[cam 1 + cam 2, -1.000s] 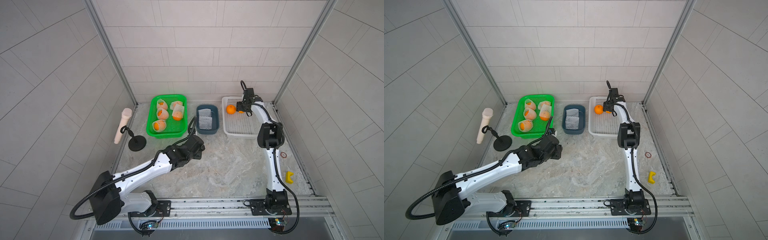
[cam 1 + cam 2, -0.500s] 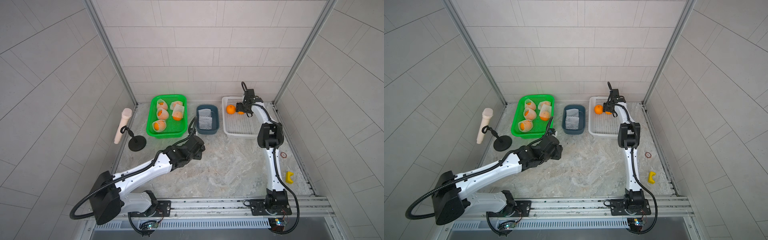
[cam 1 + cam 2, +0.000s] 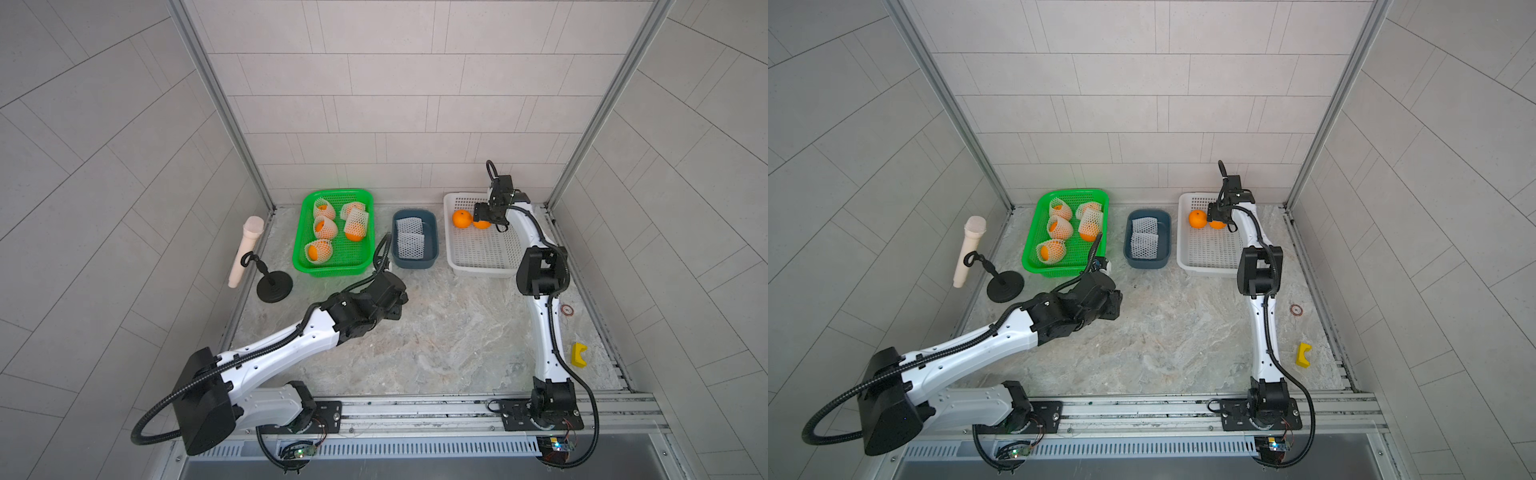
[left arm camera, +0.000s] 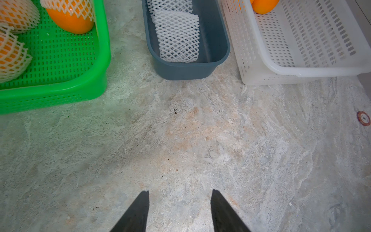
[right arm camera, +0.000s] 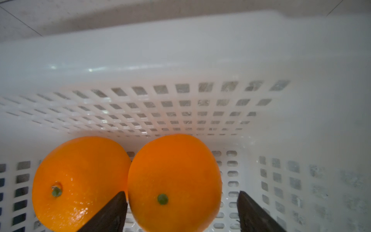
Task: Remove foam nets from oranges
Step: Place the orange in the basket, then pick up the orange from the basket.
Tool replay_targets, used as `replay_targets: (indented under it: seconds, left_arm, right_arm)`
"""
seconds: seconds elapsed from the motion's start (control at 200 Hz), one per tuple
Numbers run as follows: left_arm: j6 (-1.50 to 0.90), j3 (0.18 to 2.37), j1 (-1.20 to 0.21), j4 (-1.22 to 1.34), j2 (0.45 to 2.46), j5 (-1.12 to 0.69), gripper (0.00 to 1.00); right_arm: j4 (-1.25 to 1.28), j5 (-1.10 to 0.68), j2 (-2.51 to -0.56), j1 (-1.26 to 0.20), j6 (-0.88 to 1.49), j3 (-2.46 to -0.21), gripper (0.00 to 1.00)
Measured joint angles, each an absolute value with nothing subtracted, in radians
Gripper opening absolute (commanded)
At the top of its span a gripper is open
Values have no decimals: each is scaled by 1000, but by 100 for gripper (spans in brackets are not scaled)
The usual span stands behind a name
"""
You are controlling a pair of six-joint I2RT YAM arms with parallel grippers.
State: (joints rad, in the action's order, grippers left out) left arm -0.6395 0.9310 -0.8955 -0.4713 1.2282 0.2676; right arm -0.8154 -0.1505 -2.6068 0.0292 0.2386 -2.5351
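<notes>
A marbled stone tabletop (image 3: 436,340) sits inside grey tiled walls. Taking the back wall as twelve o'clock in both top views, three containers line its far edge: a green basket (image 3: 332,271) at eleven, a blue-grey bin (image 3: 415,264) at twelve and a white basket (image 3: 478,257) at one. Two flattened foam nets (image 3: 409,245) lie in the bin, one partly over the other. The oranges (image 3: 319,251) in the green basket wear their mesh, though the one toward its two o'clock corner pokes half out of its sleeve. Two bare ones sit touching at the white basket's eleven o'clock corner. The right gripper (image 5: 181,193) is down over the one nearer the arm, jaws apart and straddling it. One finger (image 5: 112,211) lies in the seam between the two fruits, and its mate stands clear of the peel. The left gripper (image 4: 180,191) hovers over bare stone at six o'clock from the bin, jaws apart with nothing between them. Against the view a second ago, baskets, nets and fruit lie where they lay, the left arm has drawn back slightly to the left, and the right arm shows barely any change from above. A microphone-shaped prop (image 3: 245,253) leans on a black stand at nine, a round token (image 3: 567,310) lies at three, and a yellow block (image 3: 578,355) lies at four.
</notes>
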Motion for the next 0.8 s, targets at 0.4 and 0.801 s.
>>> replay_targets:
  seconds: [0.4, 0.801]
  left_arm:
    - [-629, 929, -896, -424, 1248, 299, 54]
    - [-616, 928, -896, -422, 1251, 327, 54]
  right_arm:
    - [-799, -176, -2223, 21, 208, -2144, 86]
    - [-585, -178, -1858, 18, 208, -1622, 86]
